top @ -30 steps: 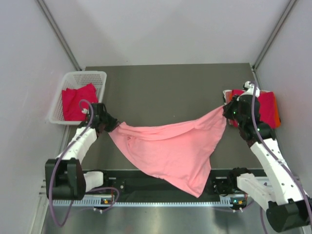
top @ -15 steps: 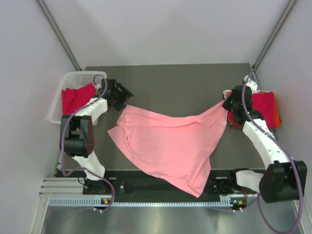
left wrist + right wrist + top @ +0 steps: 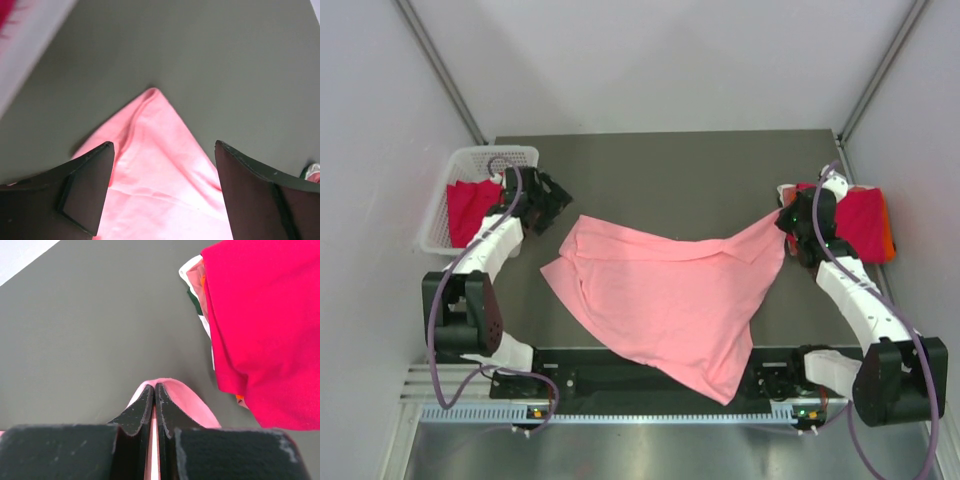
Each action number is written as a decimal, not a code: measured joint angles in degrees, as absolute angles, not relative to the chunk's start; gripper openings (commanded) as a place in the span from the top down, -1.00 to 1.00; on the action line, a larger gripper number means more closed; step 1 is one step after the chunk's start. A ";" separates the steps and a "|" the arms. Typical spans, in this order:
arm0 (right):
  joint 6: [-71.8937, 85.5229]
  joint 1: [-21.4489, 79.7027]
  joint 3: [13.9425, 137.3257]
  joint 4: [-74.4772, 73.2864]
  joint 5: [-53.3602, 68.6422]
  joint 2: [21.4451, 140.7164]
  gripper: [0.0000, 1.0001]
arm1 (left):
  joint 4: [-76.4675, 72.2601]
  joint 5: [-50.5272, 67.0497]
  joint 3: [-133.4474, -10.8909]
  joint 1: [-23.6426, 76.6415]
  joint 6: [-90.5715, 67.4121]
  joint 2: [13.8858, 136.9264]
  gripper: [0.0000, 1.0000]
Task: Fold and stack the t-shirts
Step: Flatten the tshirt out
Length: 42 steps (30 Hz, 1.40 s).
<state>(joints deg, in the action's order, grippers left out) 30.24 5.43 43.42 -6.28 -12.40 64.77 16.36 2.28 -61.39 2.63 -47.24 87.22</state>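
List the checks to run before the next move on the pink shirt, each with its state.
1. Left gripper open, holding nothing: ok.
2. Right gripper shut on a corner of the light salmon-pink cloth t-shirt: ok.
3. Shirt spread flat on the dark grey table: not ok; it is creased and its near tip hangs over the front edge.
4. Shirt's left corner on the table, in the left wrist view: ok.
5. Pink shirt apart from the folded crimson-magenta t-shirt at right: ok.
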 measured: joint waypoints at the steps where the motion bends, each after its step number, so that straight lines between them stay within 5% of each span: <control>1: 30.24 5.43 42.96 -5.96 -12.38 64.45 1.00 | 16.53 2.55 -60.58 1.89 -46.87 86.39 -0.65; 13: 30.06 5.17 41.63 -2.90 -10.98 64.07 1.00 | 18.44 7.99 -57.41 2.66 -42.68 85.67 -0.22; 36: 30.09 4.95 41.60 -2.57 -9.32 63.75 1.00 | 22.22 -2.35 -53.84 9.63 -40.03 91.26 -0.16; 42: 30.09 4.73 41.60 -2.57 -9.04 63.75 1.00 | 22.24 -2.87 -53.36 9.58 -39.35 91.26 0.07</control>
<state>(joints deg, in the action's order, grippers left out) 30.09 4.73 41.60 -2.57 -9.04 63.75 22.24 -2.87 -53.36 9.58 -39.35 91.26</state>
